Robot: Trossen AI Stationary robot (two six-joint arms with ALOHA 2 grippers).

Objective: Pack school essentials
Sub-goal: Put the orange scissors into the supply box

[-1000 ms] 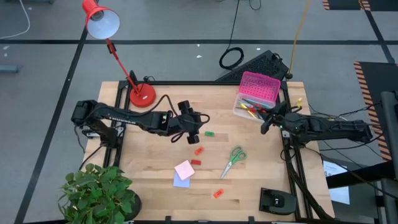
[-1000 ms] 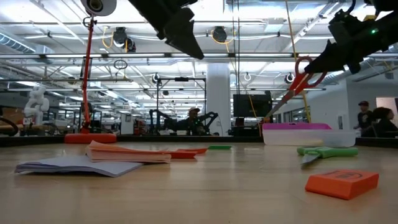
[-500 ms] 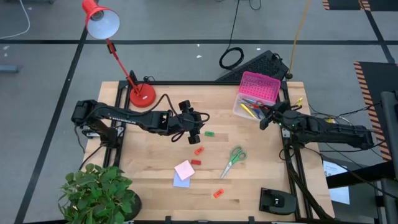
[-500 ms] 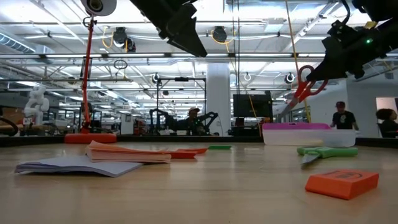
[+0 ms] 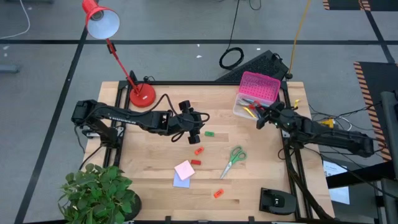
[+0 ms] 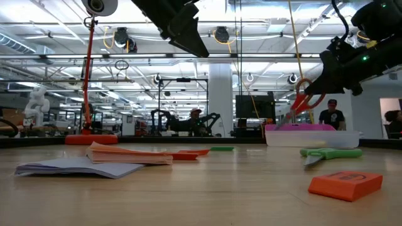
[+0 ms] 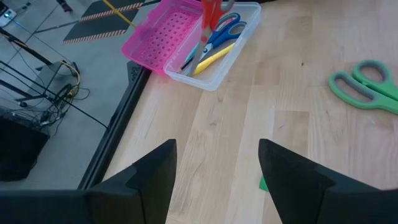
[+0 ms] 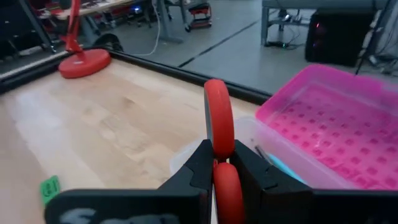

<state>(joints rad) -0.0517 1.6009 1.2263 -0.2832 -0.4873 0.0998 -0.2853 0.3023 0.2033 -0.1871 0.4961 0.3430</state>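
Now the right claw (image 5: pixel 260 120) is pinching the red scissors (image 8: pixel 219 140) by the handle, the two fingers pressed against the red loops as the right wrist view shows. It hangs over the clear box (image 5: pixel 249 107) at the far right corner of the worktop (image 5: pixel 155 168), with the blades pointing down towards the box, as the low view suggests. The pink lid (image 5: pixel 259 87) lies folded open on the far side of the box. Inside the box already lie blue scissors (image 7: pixel 219 32) and some thin pens, one of them yellow (image 7: pixel 214 57).

The step in hand, as I judge it, is to put the red scissors into the box. The next move calls for lowering the claw a little more so the blades go between the walls and not onto the rim, then letting the fingers part, and lifting away without catching the handle.

The left claw (image 5: pixel 192 131) waits over the middle of the worktop, its fingers spread and holding nothing. Near it lie a green eraser (image 5: pixel 210 133) and two red erasers (image 5: pixel 198 150). Farther towards the near edge are the green scissors (image 5: pixel 233 160), the pink and lavender sticky-note pads (image 5: pixel 183 172), and an orange eraser (image 5: pixel 218 193). All these are not yet packed, so much of the task is left.
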